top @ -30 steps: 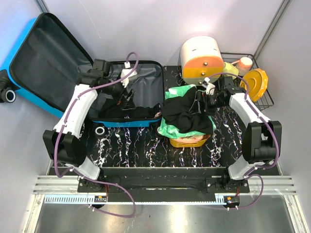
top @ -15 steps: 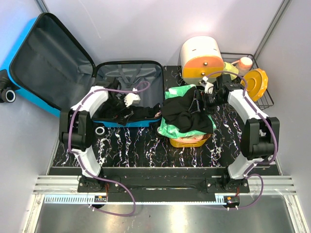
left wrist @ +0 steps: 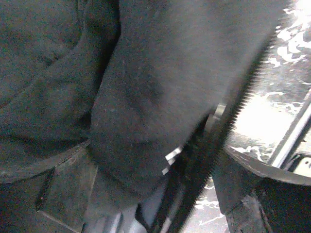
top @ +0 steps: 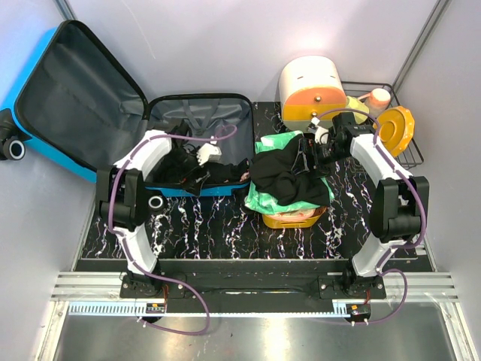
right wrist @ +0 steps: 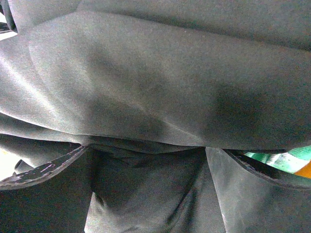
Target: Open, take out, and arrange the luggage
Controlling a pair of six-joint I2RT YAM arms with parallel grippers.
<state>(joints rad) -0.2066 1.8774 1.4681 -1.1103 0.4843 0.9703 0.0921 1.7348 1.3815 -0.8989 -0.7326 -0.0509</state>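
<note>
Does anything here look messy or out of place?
Yes. Black clothes are heaped untidily over green material on the yellow basin, spilling past its rim. More dark clothing lies bunched at the front edge of the open luggage.

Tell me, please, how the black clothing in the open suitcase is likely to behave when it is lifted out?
The black clothing is probably floppy: it lies crumpled in folds inside the luggage. It would likely sag from the left hand rather than hold its shape. Being soft fabric, it seems light, and might catch on the zip teeth.
</note>
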